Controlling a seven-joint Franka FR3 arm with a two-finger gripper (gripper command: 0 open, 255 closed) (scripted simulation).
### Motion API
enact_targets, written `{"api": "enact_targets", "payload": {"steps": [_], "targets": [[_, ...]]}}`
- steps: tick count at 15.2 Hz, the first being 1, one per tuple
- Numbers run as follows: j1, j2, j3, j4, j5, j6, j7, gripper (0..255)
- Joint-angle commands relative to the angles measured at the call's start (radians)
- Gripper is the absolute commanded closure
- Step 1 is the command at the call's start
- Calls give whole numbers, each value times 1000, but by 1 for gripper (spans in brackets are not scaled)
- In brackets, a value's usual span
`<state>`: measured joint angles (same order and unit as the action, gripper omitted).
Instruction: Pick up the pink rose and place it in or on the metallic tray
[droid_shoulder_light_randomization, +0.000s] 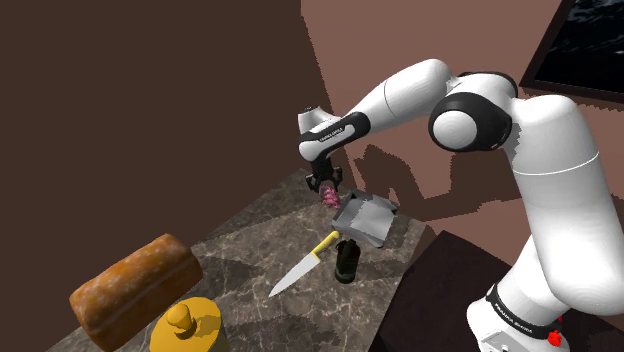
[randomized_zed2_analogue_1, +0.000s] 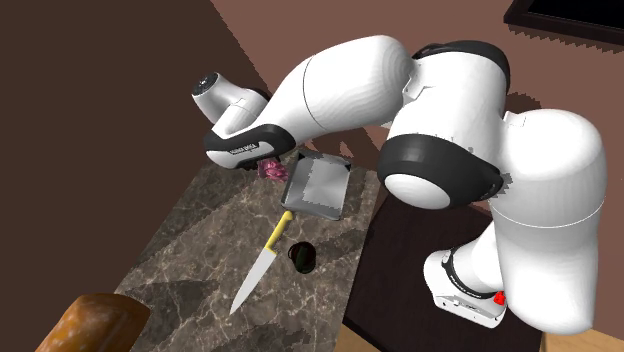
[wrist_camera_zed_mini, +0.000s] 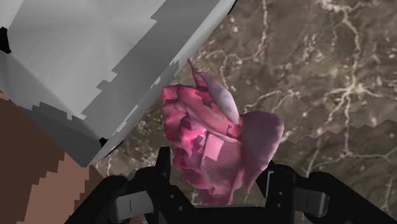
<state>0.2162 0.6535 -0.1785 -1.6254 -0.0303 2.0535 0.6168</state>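
A bread loaf (droid_shoulder_light_randomization: 135, 285) lies at the shoulder view's left, and a yellow-handled knife (droid_shoulder_light_randomization: 300, 268) lies mid-counter (droid_shoulder_light_randomization: 250, 240). The gripper (droid_shoulder_light_randomization: 327, 188) is clamped on the pink rose (droid_shoulder_light_randomization: 328, 197), over the counter just beside the grey tray (droid_shoulder_light_randomization: 368, 220).

Your gripper (droid_shoulder_light_randomization: 326, 188), clasping the pink rose (wrist_camera_zed_mini: 216, 143), hangs over the veined counter (droid_shoulder_light_randomization: 245, 245) just beside the grey tray (droid_shoulder_light_randomization: 372, 216), whose flat top lies bare. Brown walls (droid_shoulder_light_randomization: 150, 100) close in behind it at the counter's far corner. On the loaf's side of the tray, a knife (droid_shoulder_light_randomization: 298, 270) lies slantwise, and a small dark vessel (droid_shoulder_light_randomization: 346, 262) stands near its yellow handle. Between the knife and the loaf (droid_shoulder_light_randomization: 135, 290) with the yellow knobbed object (droid_shoulder_light_randomization: 187, 322), you have open counter.
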Motion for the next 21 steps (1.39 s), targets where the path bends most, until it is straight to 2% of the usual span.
{"api": "enact_targets", "payload": {"steps": [1, 7, 21], "targets": [[0, 1, 0, -1, 0, 0, 0, 255], [0, 1, 0, -1, 0, 0, 0, 255], [7, -102, -9, 34, -11, -136, -8, 255]]}}
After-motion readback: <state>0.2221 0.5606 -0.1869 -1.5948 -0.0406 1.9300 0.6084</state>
